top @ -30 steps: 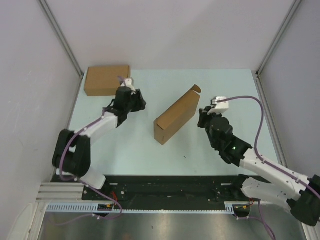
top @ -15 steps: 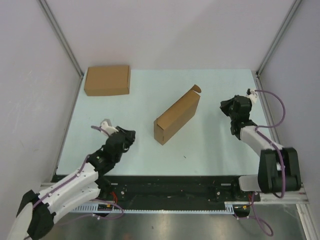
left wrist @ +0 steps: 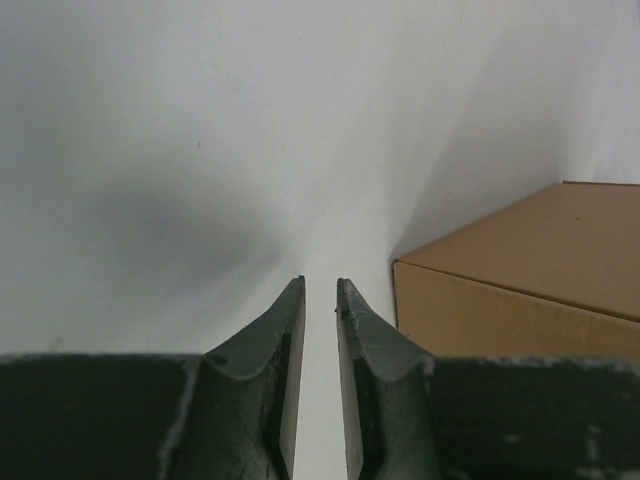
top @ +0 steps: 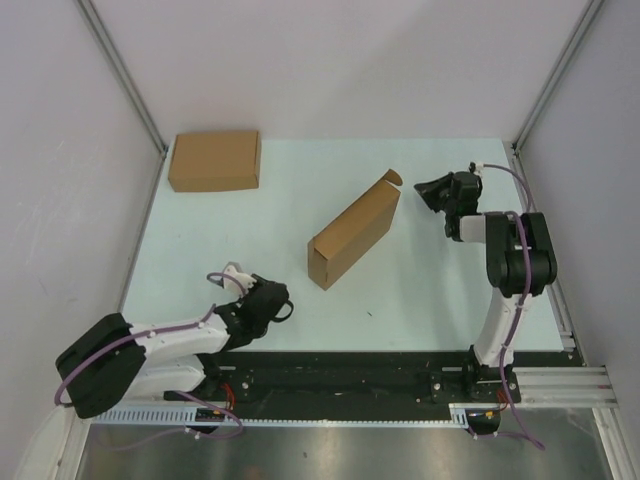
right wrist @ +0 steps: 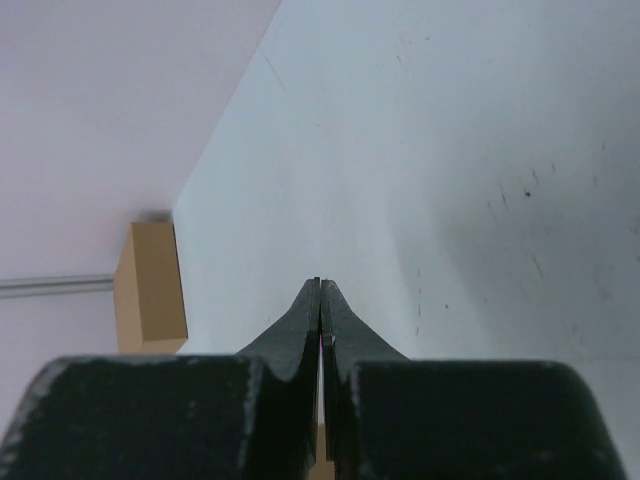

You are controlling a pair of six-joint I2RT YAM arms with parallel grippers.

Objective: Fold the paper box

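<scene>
Since the paper box point(top: 352, 238) stands on edge mid-table with one end tab sticking out, while the left gripper point(left wrist: 320, 290), barely parted, and right gripper point(right wrist: 319, 285), shut, hold nothing, a one-sided push could topple it

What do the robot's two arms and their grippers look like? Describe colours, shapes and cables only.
The left arm and right arm have white links between chunky black joints, and a thin purple cable runs along each. The left gripper and right gripper each have two dark, greenish-black fingers, broad at the base and tapering to narrow tips.
</scene>
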